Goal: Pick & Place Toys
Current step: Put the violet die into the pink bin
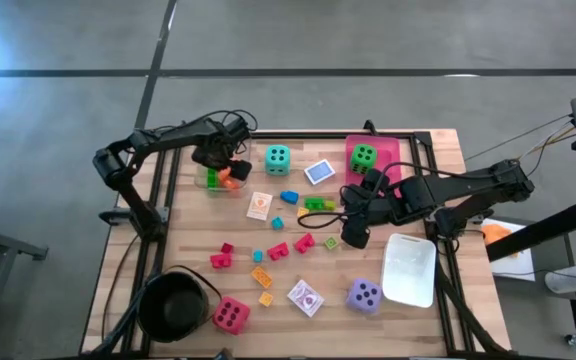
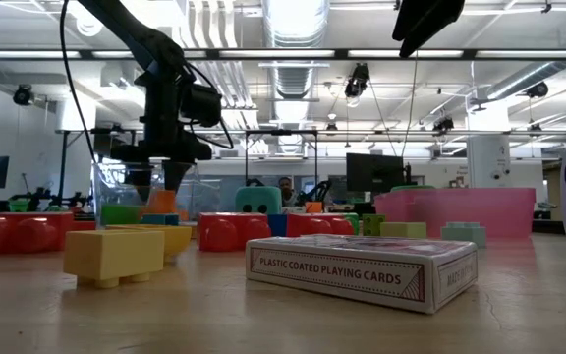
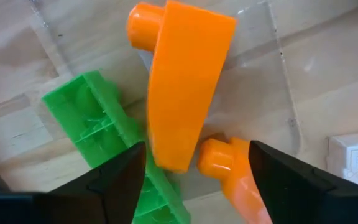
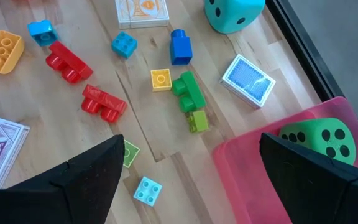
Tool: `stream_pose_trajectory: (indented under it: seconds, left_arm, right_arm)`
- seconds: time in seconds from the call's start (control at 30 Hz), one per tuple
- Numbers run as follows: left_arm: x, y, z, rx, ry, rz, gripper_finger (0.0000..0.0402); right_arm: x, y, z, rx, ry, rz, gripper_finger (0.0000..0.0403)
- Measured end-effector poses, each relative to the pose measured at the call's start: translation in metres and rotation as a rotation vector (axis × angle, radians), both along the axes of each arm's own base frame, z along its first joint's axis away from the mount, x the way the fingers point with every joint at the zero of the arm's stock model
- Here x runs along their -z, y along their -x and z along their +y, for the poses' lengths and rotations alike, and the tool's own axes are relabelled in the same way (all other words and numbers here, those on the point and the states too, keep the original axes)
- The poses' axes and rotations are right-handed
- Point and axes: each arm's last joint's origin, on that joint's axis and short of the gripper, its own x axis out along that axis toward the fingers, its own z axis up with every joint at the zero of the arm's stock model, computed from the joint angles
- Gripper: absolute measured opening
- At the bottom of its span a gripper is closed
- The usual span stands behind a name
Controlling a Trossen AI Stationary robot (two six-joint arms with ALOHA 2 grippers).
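An orange block (image 3: 185,81) is seen just between the parted fingers of the left gripper (image 1: 218,168), right above a clear tray (image 3: 272,74) where a green block (image 3: 98,124) and a second orange piece (image 3: 229,171) already lie. The fingers appear spread clear of the block, so it is judged released. The tray sits at about ten o'clock on the table (image 1: 438,320). For a clean drop, the gripper is best lifted straight up without brushing the tray's wall.

The right gripper (image 1: 353,225) hangs wide open and empty near three o'clock, beside a pink tray (image 1: 393,150) holding a green die (image 1: 364,156).

Loose blocks, card packs, a teal die (image 1: 277,157), a purple die (image 1: 364,294) and a red die (image 1: 230,315) are scattered over the pale wooden top; a black pot (image 1: 176,305) stands at seven o'clock. Beyond lies a grey floor, and an open workshop with ceiling lights is seen in the low view
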Motion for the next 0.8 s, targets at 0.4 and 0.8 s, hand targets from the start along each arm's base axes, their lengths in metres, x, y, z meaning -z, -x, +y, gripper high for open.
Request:
stream_pose_trajectory:
  seconds: [0.4,0.8]
  left_arm:
    - [0.000,0.001,-0.001,0.011,0.009,0.012,0.0302]
    - [-0.049,0.006,-0.031,0.035,-0.085,-0.122,0.0303]
  right_arm:
    - [0.000,0.000,0.000,0.001,-0.001,0.000,0.0366]
    - [0.000,0.000,0.000,0.016,-0.010,-0.008,0.0366]
